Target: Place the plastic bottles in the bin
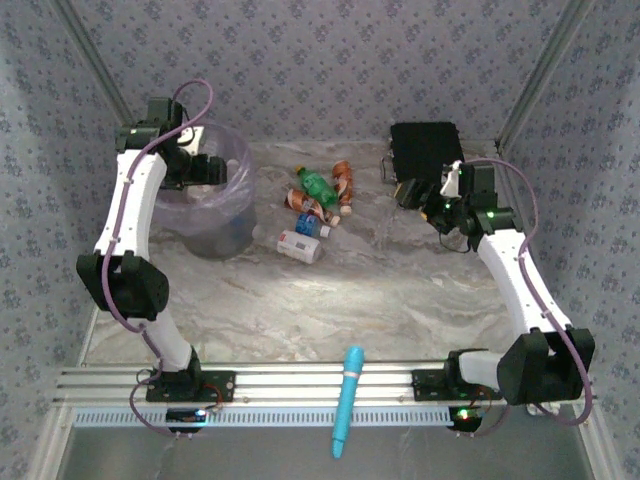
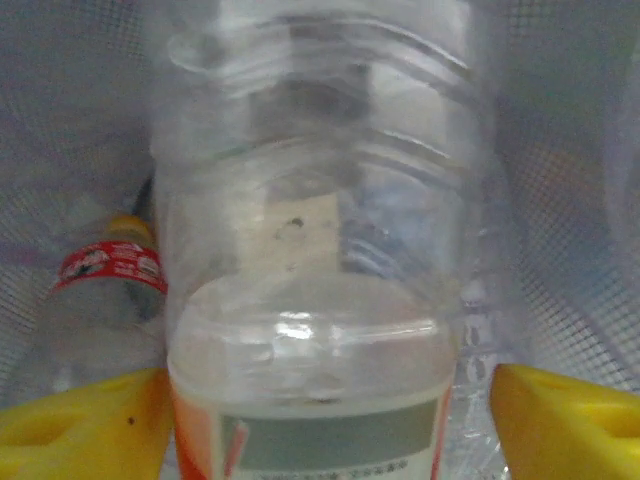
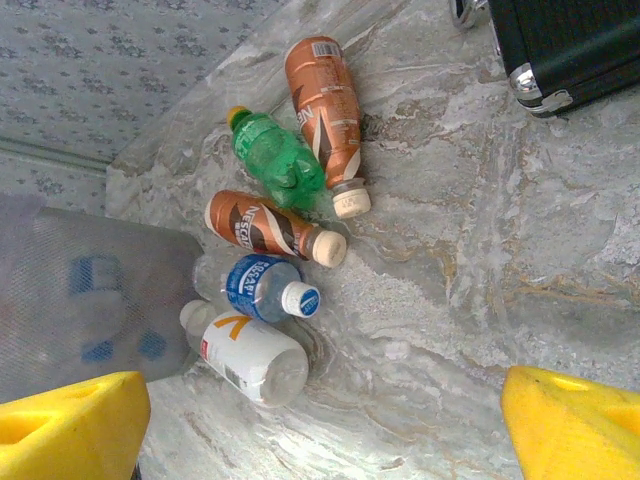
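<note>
Top external view is showing the left arm [image 1: 130, 205] standing tall and bending over the bin [image 1: 215, 240]. The left gripper [image 1: 205, 168] is hanging just above the bin's open mouth. The bin is sitting at the far left of the table [image 1: 330, 300]. It is round and grey, with a thin, see-through purple bag [image 1: 235, 160] inside. The right arm [image 1: 515, 270] is stretching forward on the right side. The right gripper [image 1: 412, 190] is floating beside the black case [image 1: 425, 150], pointing toward the bottles.

Left wrist view is showing the yellow fingers [image 2: 80, 425] standing wide apart. A clear bottle [image 2: 310, 250] with bumpy rings and a red and white label is sitting between them, over the bag. A little gap is showing at the right finger, so this gripper is letting go, not squeezing. A red-label bottle [image 2: 105, 290] is lying down inside the bin.

Right wrist view is showing that gripper spread wide with nothing between its fingers. Five bottles are lying in a bunch on the shiny, grey, marble-looking table near the bin: an orange bottle [image 3: 325, 110], a green bottle [image 3: 275, 155], a brown bottle [image 3: 265, 225], a blue-label bottle [image 3: 262, 288] and a white bottle [image 3: 245, 355]. A long light-blue tool [image 1: 347, 400] is lying at the near edge, between the two arm bases.
</note>
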